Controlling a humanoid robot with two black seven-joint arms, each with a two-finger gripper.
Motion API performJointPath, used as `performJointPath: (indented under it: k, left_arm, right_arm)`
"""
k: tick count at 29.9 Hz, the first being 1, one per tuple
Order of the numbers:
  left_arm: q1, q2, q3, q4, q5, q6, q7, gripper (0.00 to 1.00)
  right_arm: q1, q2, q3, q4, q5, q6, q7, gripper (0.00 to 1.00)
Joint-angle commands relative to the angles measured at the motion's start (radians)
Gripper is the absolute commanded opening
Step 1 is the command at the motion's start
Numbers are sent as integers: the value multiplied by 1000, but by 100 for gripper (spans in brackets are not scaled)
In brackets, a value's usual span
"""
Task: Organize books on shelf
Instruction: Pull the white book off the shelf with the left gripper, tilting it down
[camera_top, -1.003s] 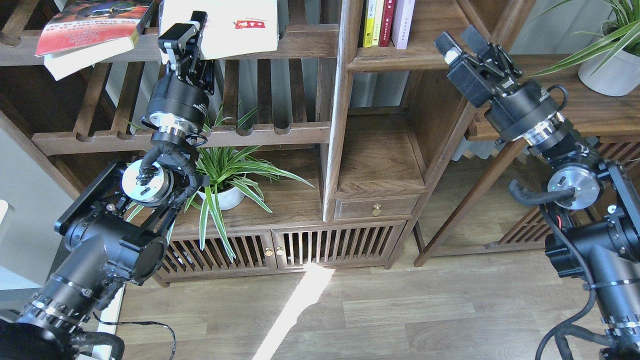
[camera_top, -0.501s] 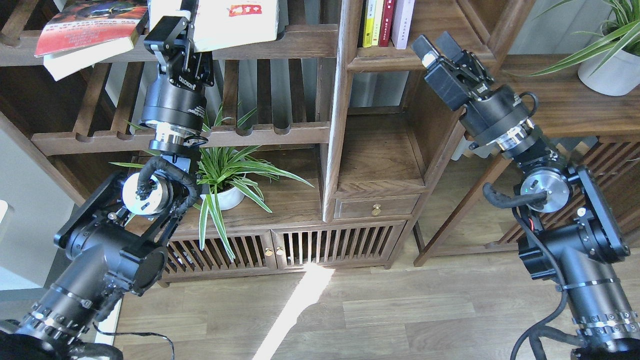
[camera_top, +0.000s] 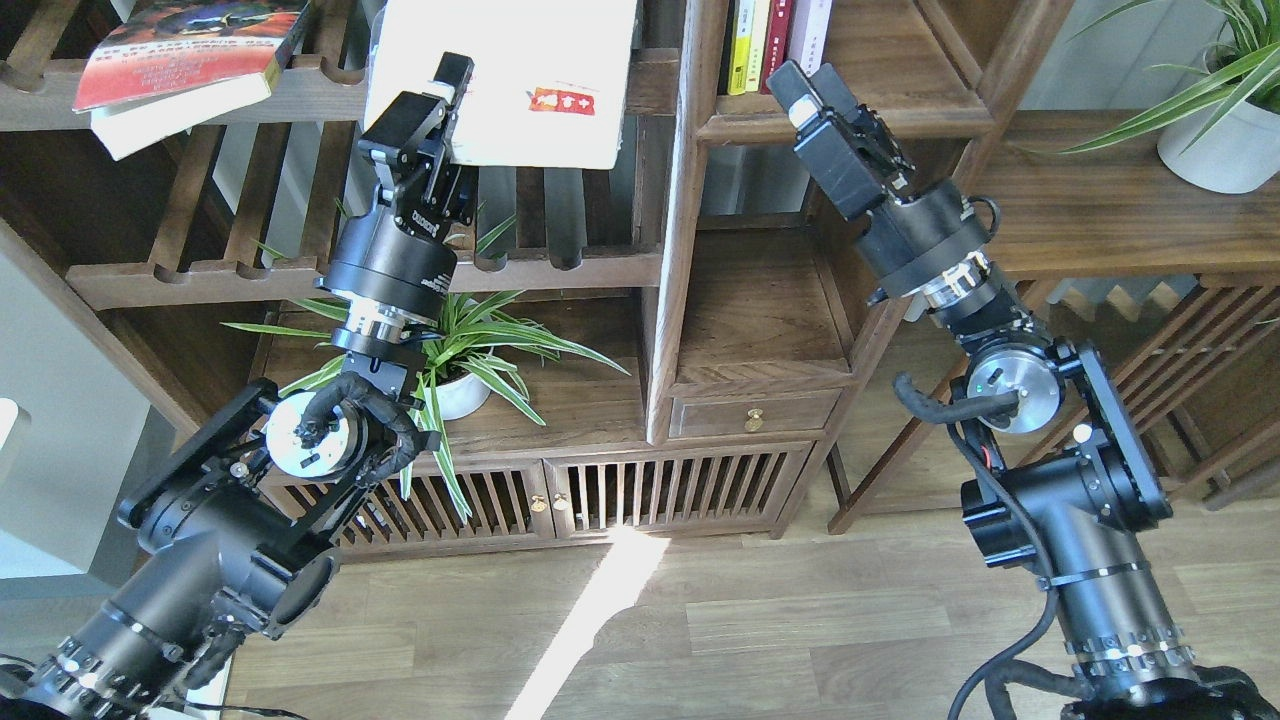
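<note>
White book (camera_top: 520, 80): red logo block with pale characters, too small to read. Left gripper (camera_top: 440, 105) body: white lettering, upside down, illegible. Upright book spines (camera_top: 775, 40) in cubby: print unreadable. Red-orange book (camera_top: 185, 45) cover: small text lines, unreadable.

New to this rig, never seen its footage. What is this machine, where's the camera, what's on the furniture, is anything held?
One view, taken from the humanoid's own head, looking forward and down at dark wooden shelving. The two black arms are the robot's own. The left gripper is shut on the lower left corner of the large white book with a red logo, which lies over a slatted rack. The right gripper reaches up toward the narrow cubby shelf; it is open and empty. A red-covered book lies on the rack at upper left, over a paler one. A few upright books stand in the cubby. A potted plant sits lower down.
</note>
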Motion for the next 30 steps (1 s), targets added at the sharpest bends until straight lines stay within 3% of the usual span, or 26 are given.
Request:
performJointPath:
  k: [1,6,20,30]
  left_arm:
    - [0,7,-3,-2,0,0,-6,3]
    - [31,41,-3,-35,0,0,-11,2]
    - [215,136,-28,-278,5,0,3,2]
    - [235,153,-32,-290,39,0,4,2]
  right_arm:
    - [-2,13,-1,0,0,0,0,100]
    - [-3,13,-2,-1,0,0,0,100]
    - [-2,32,-25,-8,6,0,0,100]
    - [15,32,-30,-8,8,0,1,100]
